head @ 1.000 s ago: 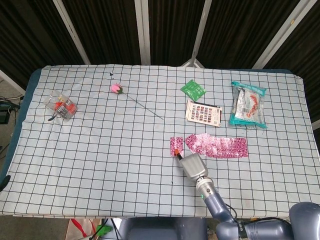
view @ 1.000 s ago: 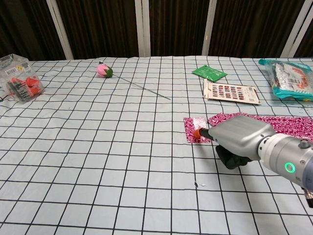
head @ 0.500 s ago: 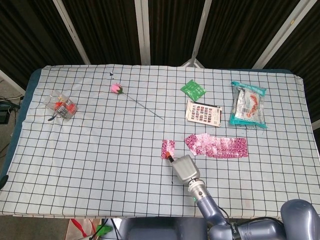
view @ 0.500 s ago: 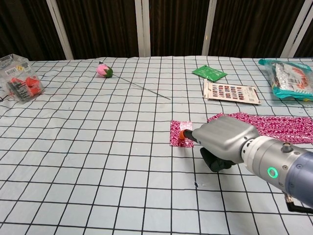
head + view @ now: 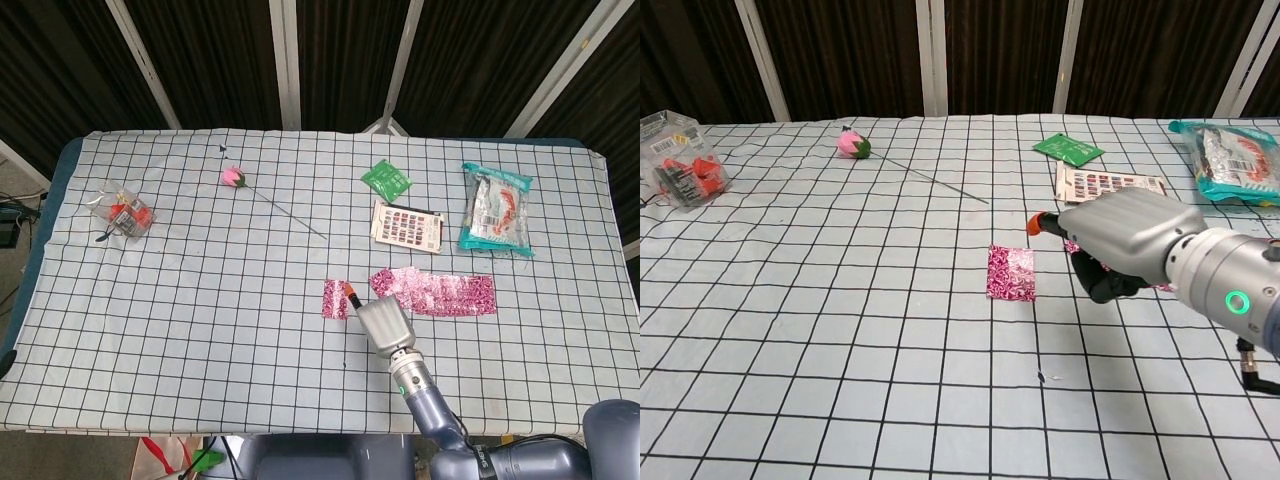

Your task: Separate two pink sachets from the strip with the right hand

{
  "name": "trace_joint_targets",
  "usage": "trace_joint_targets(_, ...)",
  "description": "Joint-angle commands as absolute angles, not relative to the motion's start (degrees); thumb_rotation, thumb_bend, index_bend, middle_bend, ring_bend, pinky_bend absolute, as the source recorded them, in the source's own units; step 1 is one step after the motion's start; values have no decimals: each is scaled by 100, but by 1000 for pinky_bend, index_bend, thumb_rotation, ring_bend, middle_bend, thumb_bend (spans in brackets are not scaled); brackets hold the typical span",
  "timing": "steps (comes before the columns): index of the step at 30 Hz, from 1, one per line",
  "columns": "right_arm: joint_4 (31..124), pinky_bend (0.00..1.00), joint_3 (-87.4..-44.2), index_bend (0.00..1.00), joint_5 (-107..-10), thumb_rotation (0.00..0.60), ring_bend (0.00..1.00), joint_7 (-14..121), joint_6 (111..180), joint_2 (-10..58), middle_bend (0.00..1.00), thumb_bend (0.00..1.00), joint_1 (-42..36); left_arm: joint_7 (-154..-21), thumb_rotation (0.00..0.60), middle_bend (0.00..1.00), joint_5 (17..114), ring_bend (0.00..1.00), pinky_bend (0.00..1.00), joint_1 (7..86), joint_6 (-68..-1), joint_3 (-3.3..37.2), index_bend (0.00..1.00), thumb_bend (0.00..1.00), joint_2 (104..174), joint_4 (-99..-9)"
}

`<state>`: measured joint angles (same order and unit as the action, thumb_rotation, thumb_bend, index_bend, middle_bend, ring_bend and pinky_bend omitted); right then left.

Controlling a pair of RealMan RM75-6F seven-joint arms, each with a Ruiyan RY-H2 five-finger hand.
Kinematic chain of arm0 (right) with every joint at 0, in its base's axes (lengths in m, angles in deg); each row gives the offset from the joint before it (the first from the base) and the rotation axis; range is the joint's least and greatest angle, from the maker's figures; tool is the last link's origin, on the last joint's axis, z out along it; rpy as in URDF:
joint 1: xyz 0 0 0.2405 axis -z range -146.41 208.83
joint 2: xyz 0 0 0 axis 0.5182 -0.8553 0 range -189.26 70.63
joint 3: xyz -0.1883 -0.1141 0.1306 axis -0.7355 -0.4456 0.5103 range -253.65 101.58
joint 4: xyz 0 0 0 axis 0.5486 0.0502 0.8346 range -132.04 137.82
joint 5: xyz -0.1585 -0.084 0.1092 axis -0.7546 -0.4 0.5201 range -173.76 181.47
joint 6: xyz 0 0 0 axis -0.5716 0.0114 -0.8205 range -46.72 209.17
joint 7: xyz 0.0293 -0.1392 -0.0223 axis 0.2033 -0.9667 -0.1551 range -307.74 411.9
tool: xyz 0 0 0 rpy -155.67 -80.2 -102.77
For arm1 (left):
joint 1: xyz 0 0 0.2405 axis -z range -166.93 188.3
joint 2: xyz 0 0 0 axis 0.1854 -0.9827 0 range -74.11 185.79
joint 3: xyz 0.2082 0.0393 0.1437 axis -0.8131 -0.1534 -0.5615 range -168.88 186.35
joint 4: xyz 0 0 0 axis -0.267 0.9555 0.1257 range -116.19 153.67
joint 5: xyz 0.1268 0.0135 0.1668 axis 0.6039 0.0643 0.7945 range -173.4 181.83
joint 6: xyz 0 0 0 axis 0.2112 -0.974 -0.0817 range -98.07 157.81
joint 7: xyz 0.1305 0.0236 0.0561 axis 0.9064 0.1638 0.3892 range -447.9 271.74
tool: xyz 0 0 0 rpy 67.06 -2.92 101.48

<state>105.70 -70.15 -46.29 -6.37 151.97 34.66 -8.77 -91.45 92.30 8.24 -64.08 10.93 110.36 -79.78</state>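
Head view: high, looking steeply down over whole white black-gridded tablecloth (image 5: 200, 300). Chest view: low, near front edge, facing forward across cloth (image 5: 840, 330). Both share pink foil sachet (image 5: 336, 298) (image 5: 1011, 273).

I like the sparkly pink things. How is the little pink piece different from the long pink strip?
The separated pink sachet is small and squarish; the pink sachet strip is much longer. The sachet lies alone, left of the right robot hand; the strip lies to its right, with the hand hiding most of it in the chest view. Both are shiny pink and lie on the checked tablecloth.
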Motion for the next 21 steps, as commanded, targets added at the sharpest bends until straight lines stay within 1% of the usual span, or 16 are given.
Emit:
trace_joint_targets(1,10571,656,-7043,133,-4547,600,801,-518,15162,3323,800,841,-821,-9116,600,45,9231,0,119,823,-6414,1094,182,378,11045,-7986)
trace_joint_targets(7,10440,656,-7137,132,-4464,600,801,-329,14998,3178,800,841,-783,-9011,600,45,9216,0,119,822,-6414,1097,182,379,11072,-8009)
trace_joint_targets(21,9952,656,-7242,132,-4301,600,801,96,14680,3138,800,840,-730,-8821,600,45,9174,0,119,832,-6388,1106,182,378,11116,-8045)
